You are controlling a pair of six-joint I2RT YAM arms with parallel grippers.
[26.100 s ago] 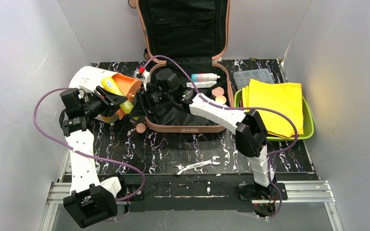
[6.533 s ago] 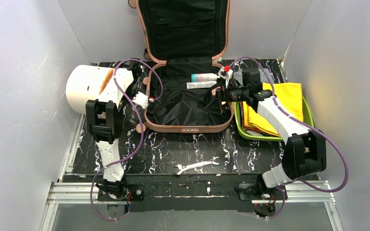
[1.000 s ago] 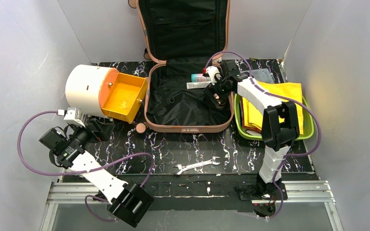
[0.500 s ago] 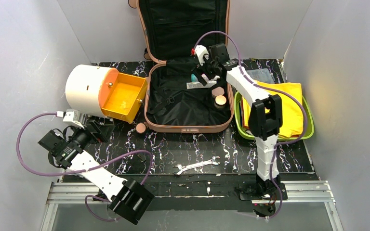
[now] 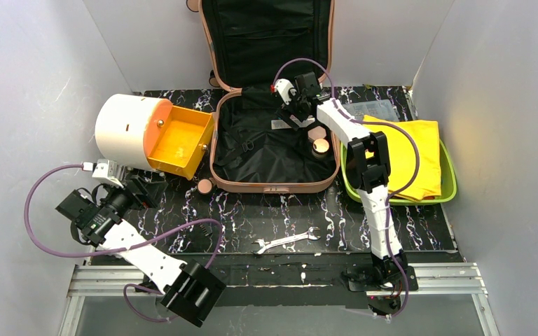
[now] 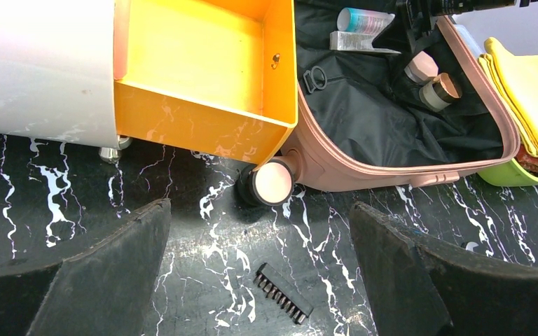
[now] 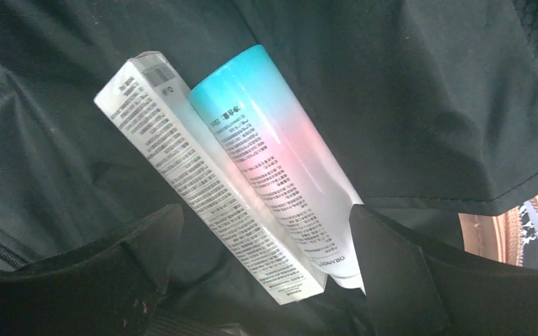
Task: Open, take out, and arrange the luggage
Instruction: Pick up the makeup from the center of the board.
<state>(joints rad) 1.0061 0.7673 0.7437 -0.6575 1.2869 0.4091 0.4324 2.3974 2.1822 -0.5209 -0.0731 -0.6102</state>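
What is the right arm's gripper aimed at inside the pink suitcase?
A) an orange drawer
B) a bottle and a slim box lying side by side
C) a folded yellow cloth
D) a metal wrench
B: the right wrist view shows the open right gripper over a blue-to-pink bottle and a slim box that lie side by side on the black lining of the suitcase.

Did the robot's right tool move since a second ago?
Yes. The right tool went left and farther back over the luggage, away from the lime-green tray, and now hangs open above the tube.
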